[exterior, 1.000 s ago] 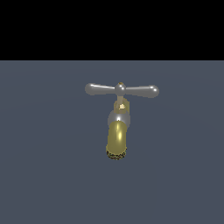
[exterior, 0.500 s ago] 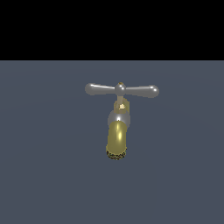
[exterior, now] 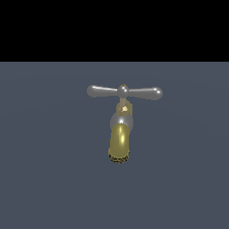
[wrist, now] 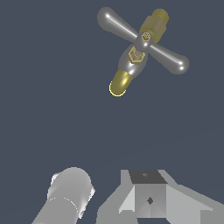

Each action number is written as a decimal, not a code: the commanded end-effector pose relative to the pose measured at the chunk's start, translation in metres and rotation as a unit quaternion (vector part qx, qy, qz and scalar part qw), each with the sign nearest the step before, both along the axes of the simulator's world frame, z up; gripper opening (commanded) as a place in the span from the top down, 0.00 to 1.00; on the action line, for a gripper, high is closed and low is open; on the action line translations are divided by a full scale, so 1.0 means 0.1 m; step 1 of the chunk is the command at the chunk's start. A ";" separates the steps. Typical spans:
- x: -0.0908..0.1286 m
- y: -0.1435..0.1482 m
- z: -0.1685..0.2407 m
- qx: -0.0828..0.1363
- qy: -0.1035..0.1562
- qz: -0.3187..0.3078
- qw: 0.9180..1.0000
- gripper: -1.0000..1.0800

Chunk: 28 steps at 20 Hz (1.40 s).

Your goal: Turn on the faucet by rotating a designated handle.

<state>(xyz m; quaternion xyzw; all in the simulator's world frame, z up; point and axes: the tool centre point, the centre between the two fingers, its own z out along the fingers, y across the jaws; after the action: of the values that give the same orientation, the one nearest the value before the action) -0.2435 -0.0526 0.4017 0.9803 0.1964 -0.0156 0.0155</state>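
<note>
Plain slate-grey floor (exterior: 44,179) fills most of the exterior view, with a flat black band across the top. Roughly in the middle of that view the faucet (exterior: 120,143) is seen, its shiny gold spout curving down toward the camera and a silver-grey collar sitting just above it. On top of it the handle (exterior: 124,92) is stretched out level, one bulb-ended arm reaching to the exterior view's left and the other to the exterior view's right, joined at a small central knob. No part of the arm is caught in that view. In the wrist view the faucet (wrist: 124,76) and handle (wrist: 143,40) are seen from above and well apart from the grey robot parts (wrist: 148,197) at the frame edge. The fingertips aren't shown, so whether the gripper is spread or closed can't be told.
</note>
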 end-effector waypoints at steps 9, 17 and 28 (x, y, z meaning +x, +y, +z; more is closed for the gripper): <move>0.23 -0.31 -0.48 0.005 0.000 0.124 0.992 1.00; 0.45 -0.50 -0.85 0.008 0.000 0.215 0.977 1.00; 0.80 -0.68 -1.32 0.011 0.000 0.332 0.943 1.00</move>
<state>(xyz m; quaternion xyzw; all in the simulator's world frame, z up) -0.1682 -0.1181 0.2757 0.8681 0.4963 -0.0075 0.0087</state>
